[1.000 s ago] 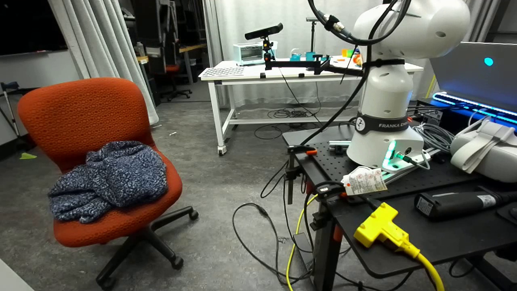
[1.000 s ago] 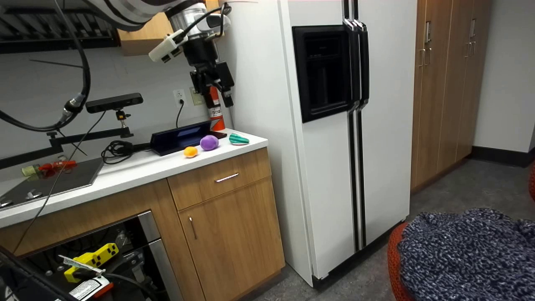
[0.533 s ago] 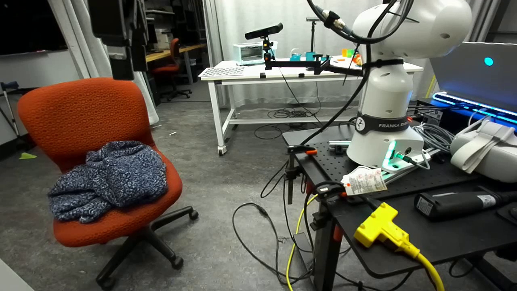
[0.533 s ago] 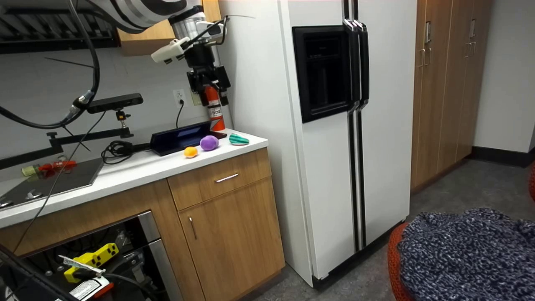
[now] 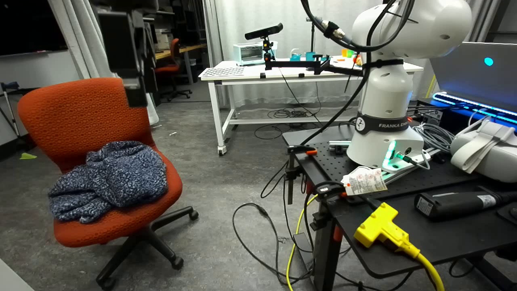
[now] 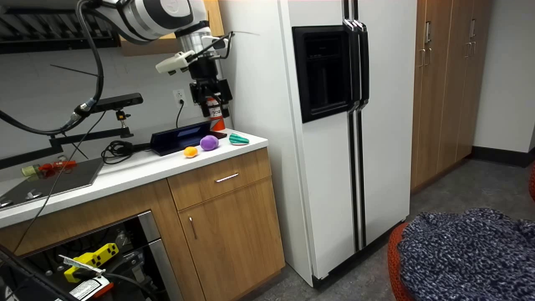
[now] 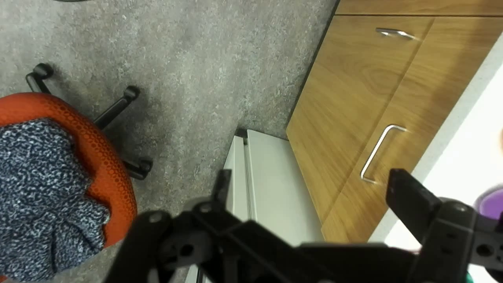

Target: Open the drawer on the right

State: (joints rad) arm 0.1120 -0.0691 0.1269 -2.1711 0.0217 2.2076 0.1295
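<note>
We see the gripper (image 6: 216,113) spread wide, higher than the counter (image 6: 142,169) — the drawer (image 6: 220,184) closed beneath its front edge, by the corner nearest the fridge (image 6: 326,175).

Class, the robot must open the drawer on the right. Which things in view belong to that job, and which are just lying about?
Belongs to the job:
gripper, open
wooden drawer, shut
silver handle

Just lying about:
purple item, small orange item, green striped item, all on the white counter
speckled cloth on the red-orange chair
</note>
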